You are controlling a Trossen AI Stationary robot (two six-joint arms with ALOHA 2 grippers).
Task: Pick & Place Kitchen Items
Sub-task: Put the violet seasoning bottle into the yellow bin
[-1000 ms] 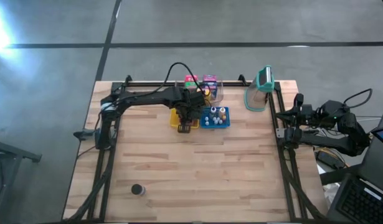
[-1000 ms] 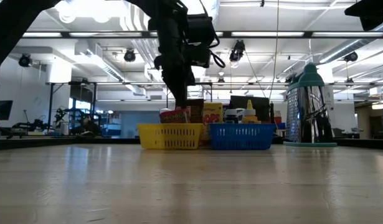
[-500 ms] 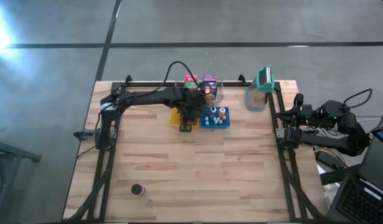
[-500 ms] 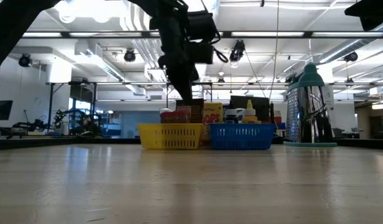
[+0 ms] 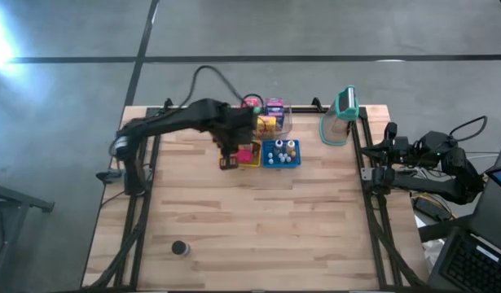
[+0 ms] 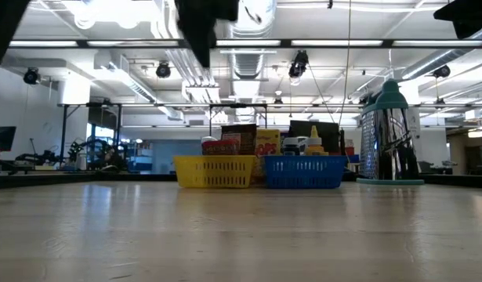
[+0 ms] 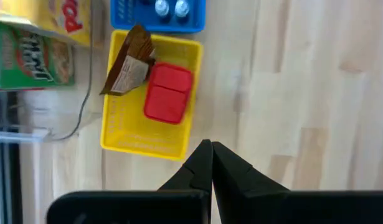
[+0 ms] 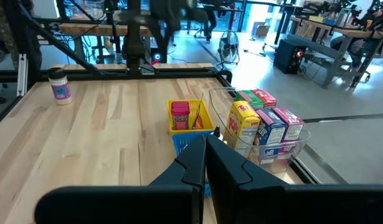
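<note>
My left gripper (image 7: pixel 211 147) is shut and empty, high above the table just off the yellow basket's (image 7: pixel 151 102) left near corner; in the high view my left gripper (image 5: pixel 226 163) shows beside that basket. A red carton (image 7: pixel 168 93) and a brown packet (image 7: pixel 129 62) lie in the yellow basket. Small bottle-like pieces stand in the blue basket (image 5: pixel 281 154). Pink, purple, yellow and green cartons stand upright in a clear bin (image 8: pixel 260 130). A small jar (image 5: pixel 180 248) stands near the table's near left corner. My right gripper (image 8: pixel 205 142) is shut and waits at the table's right edge.
The metal box grater with a teal handle (image 5: pixel 341 118) stands at the far right of the table. The two baskets sit side by side at the far middle, the clear bin (image 5: pixel 266 115) behind them. Bare wood (image 5: pixel 258 220) covers the middle and near part of the table.
My left gripper has risen from just above the yellow basket, up to the low view's top, and has moved toward the table's left edge. The red carton stays lying in the yellow basket.
</note>
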